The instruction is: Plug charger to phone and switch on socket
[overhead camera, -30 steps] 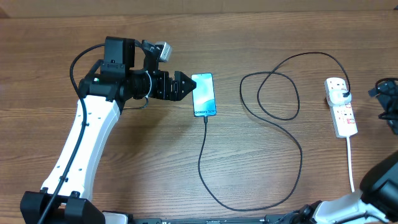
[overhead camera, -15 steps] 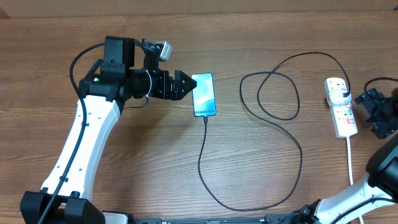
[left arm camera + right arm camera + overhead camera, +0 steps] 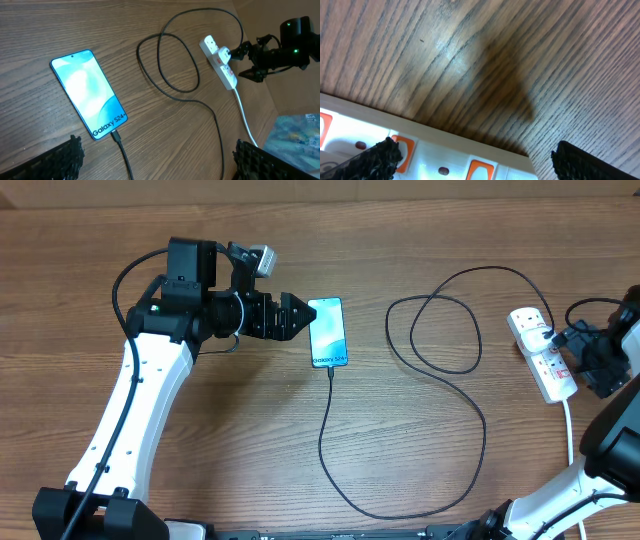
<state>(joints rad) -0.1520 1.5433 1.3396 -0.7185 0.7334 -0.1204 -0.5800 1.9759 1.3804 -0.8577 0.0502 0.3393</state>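
Note:
The phone (image 3: 328, 332) lies face up with its cyan screen lit, and it also shows in the left wrist view (image 3: 89, 92). The charger (image 3: 440, 330) runs in loose black loops; its black connector (image 3: 115, 134) sits in the phone's near end and its white plug (image 3: 545, 332) stands in the socket (image 3: 545, 365). My left gripper (image 3: 295, 317) is open just left of the phone, holding nothing. My right gripper (image 3: 572, 360) is open against the socket's right side. Between its fingers (image 3: 377, 157) the right wrist view shows the white strip's orange switches (image 3: 480, 170) close up.
The socket's thick white cord (image 3: 568, 430) runs toward the front edge on the right. The left wrist view shows the table's right edge with a colourful patterned surface (image 3: 295, 137) below it. Bare wood lies between the phone and the cable loops.
My right arm has come in from the right edge to the socket. The strip's far end has swung a little to the left. The left arm and the phone have not moved.

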